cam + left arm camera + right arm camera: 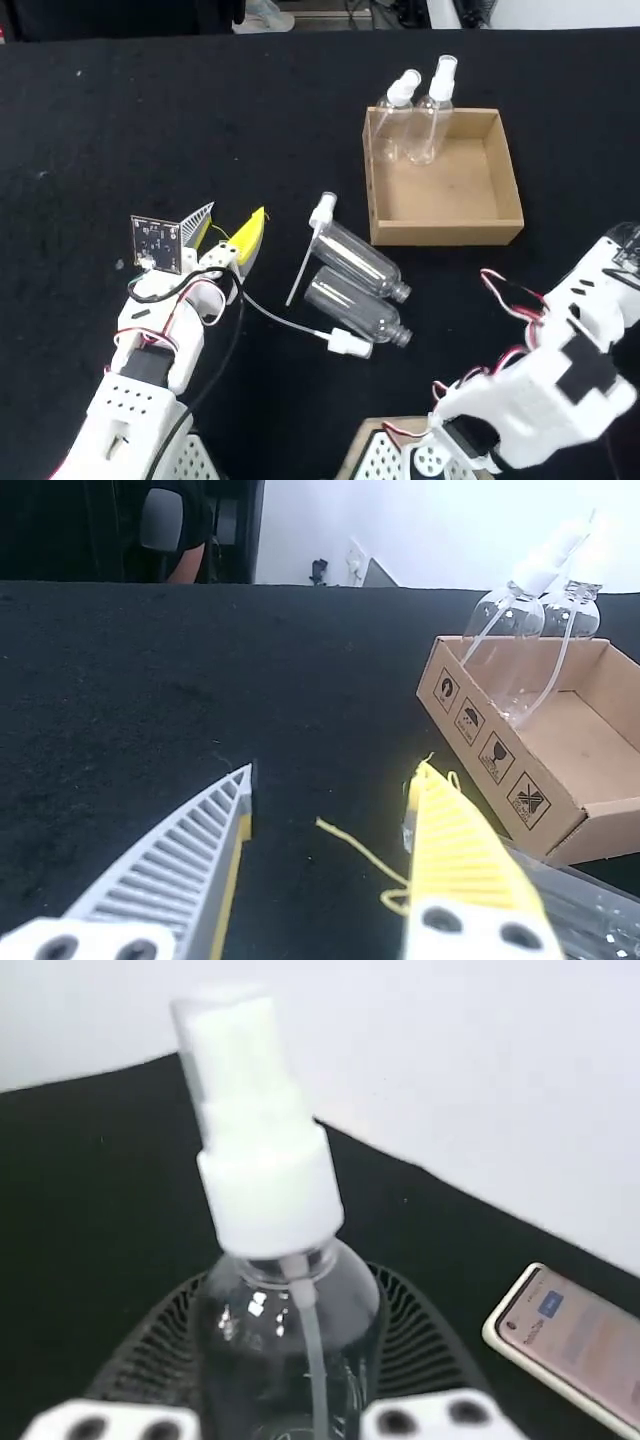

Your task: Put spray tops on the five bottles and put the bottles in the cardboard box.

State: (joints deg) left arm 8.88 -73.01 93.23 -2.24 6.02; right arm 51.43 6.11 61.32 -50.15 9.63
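The right jaws gripped a capped bottle, upright between them; the left jaws gaped empty, two uncapped bottles lying just beside them; a careless lowering into the box could topple the pair standing inside.

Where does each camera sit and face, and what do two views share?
High view: fixed above the black table, looking down on the brown cardboard box, two uncapped clear plastic bottles, left arm, right arm.
Left wrist view: on the left arm, facing the box across the table; open grey-and-yellow left gripper in front.
Right wrist view: on the right arm, facing a white wall; right gripper holds a clear bottle with white spray top.
Shared: high and left wrist views both show the box holding two capped bottles.
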